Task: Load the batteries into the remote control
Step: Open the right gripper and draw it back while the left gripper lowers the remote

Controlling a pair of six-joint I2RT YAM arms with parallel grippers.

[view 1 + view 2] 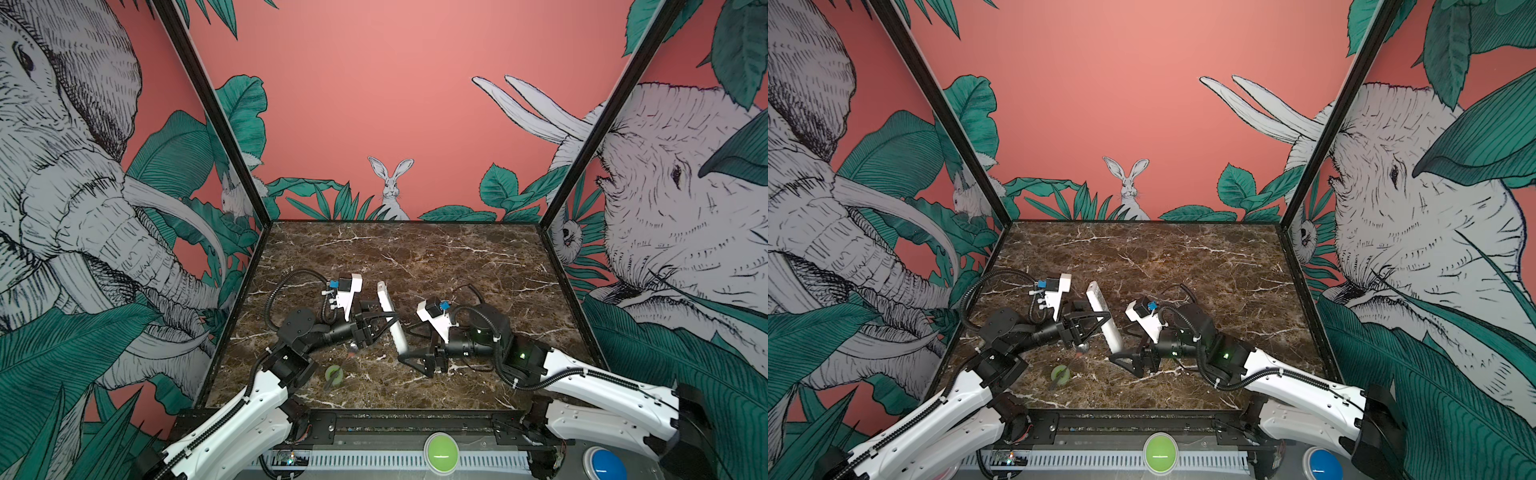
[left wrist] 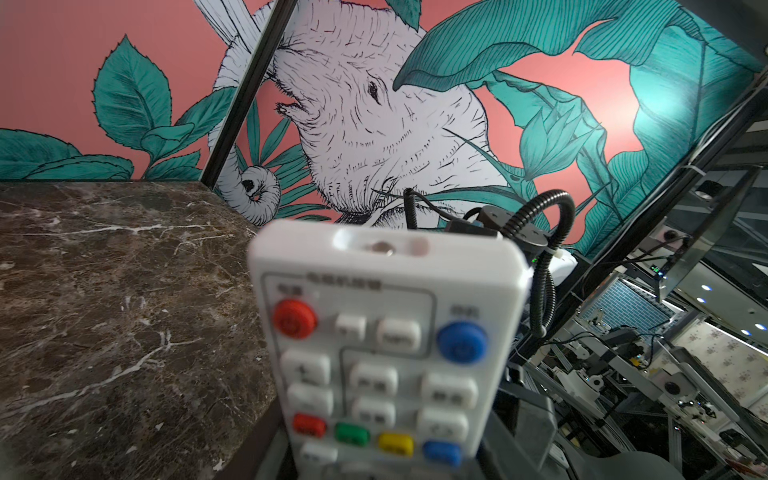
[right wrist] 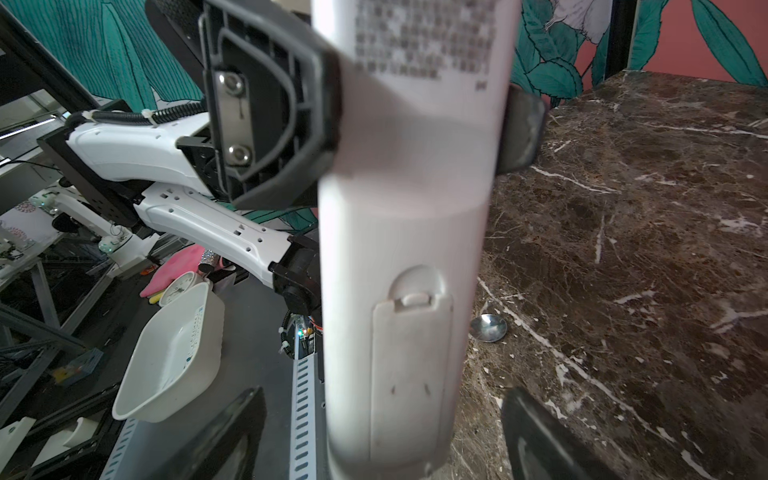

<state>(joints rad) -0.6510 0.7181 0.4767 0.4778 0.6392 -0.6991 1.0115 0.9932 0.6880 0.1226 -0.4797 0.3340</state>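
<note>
The remote control (image 1: 390, 320) (image 1: 1104, 320) is a long white bar held tilted above the marble table (image 1: 457, 266). My left gripper (image 1: 386, 322) (image 1: 1096, 322) is shut on its middle. The left wrist view shows the button face (image 2: 382, 332) with its coloured buttons. The right wrist view shows the plain back (image 3: 407, 249), where the battery cover (image 3: 411, 374) sits closed in place. My right gripper (image 1: 415, 358) (image 1: 1122, 359) (image 3: 382, 436) stands open around the remote's near end. Its fingers (image 3: 540, 436) are clear of both sides. The batteries are not in view.
A metal spoon (image 1: 353, 347) (image 3: 488, 328) lies on the table under the left gripper. A small green round object (image 1: 333, 374) (image 1: 1060, 374) sits near the front left edge. A white basin (image 3: 170, 357) stands off the table. Walls close in the left, right and back sides.
</note>
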